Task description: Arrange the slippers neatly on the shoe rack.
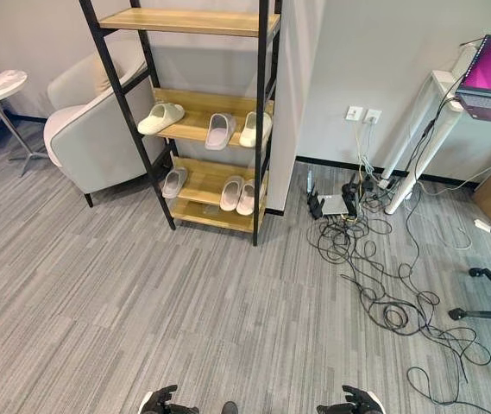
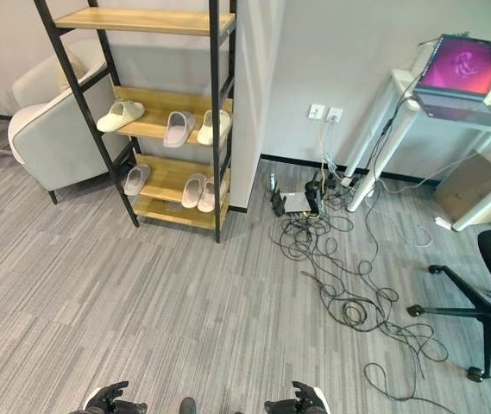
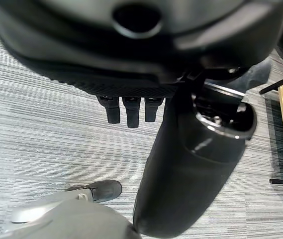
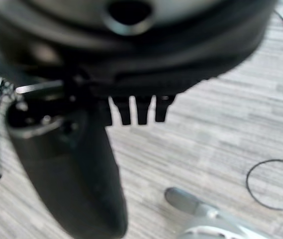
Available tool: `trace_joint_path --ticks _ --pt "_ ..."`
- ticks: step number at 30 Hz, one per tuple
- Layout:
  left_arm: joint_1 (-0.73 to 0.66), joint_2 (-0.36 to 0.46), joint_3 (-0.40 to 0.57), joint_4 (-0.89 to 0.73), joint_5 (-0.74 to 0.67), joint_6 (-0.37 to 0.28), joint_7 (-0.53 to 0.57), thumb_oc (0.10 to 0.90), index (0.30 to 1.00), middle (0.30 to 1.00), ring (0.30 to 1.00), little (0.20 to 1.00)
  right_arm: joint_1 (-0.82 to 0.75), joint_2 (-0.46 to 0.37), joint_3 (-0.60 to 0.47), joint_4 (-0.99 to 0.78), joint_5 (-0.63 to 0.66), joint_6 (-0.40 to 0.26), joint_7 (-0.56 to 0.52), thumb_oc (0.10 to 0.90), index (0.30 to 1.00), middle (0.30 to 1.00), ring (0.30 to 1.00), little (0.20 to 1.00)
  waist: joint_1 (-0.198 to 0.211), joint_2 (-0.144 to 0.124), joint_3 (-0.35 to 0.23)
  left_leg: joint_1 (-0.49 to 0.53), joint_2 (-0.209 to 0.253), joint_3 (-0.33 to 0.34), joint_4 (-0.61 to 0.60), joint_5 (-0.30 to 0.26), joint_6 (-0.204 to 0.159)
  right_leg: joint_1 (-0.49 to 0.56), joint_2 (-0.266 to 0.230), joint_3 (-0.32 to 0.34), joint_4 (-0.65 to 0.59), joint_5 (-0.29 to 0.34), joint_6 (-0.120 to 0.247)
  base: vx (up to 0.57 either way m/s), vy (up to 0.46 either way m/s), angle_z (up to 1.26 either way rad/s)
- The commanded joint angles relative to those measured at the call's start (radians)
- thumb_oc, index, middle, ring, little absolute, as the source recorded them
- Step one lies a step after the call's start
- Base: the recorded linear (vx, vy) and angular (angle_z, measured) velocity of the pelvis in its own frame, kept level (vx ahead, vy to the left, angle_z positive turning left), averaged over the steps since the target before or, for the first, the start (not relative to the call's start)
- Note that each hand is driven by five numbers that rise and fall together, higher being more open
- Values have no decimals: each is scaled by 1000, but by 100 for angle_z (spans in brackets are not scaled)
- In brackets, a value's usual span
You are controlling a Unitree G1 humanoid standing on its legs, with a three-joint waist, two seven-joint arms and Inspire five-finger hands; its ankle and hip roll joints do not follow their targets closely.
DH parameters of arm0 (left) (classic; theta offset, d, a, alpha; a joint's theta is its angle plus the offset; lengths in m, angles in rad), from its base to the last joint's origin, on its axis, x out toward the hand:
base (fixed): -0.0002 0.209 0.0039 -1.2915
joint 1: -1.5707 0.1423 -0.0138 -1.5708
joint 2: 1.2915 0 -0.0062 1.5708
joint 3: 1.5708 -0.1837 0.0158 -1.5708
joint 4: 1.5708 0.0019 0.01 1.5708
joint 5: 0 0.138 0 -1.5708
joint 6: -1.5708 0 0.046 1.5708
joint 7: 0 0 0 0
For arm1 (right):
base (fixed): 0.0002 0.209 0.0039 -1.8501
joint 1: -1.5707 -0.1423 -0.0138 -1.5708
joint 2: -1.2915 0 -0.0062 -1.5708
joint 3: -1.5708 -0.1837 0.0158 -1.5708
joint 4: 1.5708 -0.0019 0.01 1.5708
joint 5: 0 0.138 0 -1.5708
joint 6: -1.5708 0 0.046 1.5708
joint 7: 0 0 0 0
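Six pale slippers (image 1: 220,131) lie on the shoe rack (image 1: 195,21): three on its middle shelf (image 1: 195,102) and three on its lower shelf (image 1: 202,177). An armchair (image 1: 90,138) stands just beside the rack. Well apart from it, low over the grey floor (image 1: 141,302), the left robot hand (image 1: 160,401) and the right robot hand (image 1: 357,401) hang with fingers loosely straight, holding nothing.

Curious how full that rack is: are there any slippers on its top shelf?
No, the top shelf is bare wood; the slippers sit on the middle shelf and the lower shelf.
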Motion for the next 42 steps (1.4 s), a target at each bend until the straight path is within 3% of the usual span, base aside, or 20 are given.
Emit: trace_joint_path --ticks 1,20,25,30,33,38,42 --pt "-56 -11 -18 52 34 -20 25 800 900 900 900 900 -27 -46 15 25 -16 -20 -40 800 900 900 900 900 14 5 -23 -2 66 32 7 -76 -61 -23 -87 -28 6 -30 114 0 0 0" --pt "-54 -17 -30 52 30 -10 16 800 900 900 900 900 -21 -44 34 25 -30 -12 -32 800 900 900 900 900 12 4 -7 10 85 11 7 -68 -70 -11 -61 -25 6 -48 89 7 -29 2" --pt "-70 -19 -38 48 18 -13 23 800 900 900 900 900 -39 -54 42 14 -28 -15 -37 800 900 900 900 900 20 -4 32 -57 85 7 109 -77 -82 -26 -62 -36 21 -53 75 -38 -46 17" --pt "-82 -29 -53 51 27 -10 23 800 900 900 900 900 -46 -64 30 13 -23 -15 -49 800 900 900 900 900 12 -21 48 -123 80 59 188 -86 -85 -30 -76 -76 21 -52 72 -3 -9 24" --pt "-87 -29 -55 49 37 -6 25 800 900 900 900 900 -46 -61 30 19 -24 -8 -51 800 900 900 900 900 6 -27 46 -135 90 127 207 -104 -70 -35 -85 -98 23 -53 75 21 58 62" --pt "-75 -22 -42 57 45 -3 25 800 900 900 900 900 -53 -50 39 15 -36 -8 -47 800 900 900 900 900 16 -34 41 -124 77 121 204 -131 -51 -39 -91 -94 54 -64 84 69 81 24" --pt "-77 -3 -29 57 48 -4 25 800 900 900 900 900 -66 -41 52 3 -59 1 -41 800 900 900 900 900 41 -38 47 -121 54 110 197 -159 -12 -112 -138 -84 217 -80 112 55 162 -13"
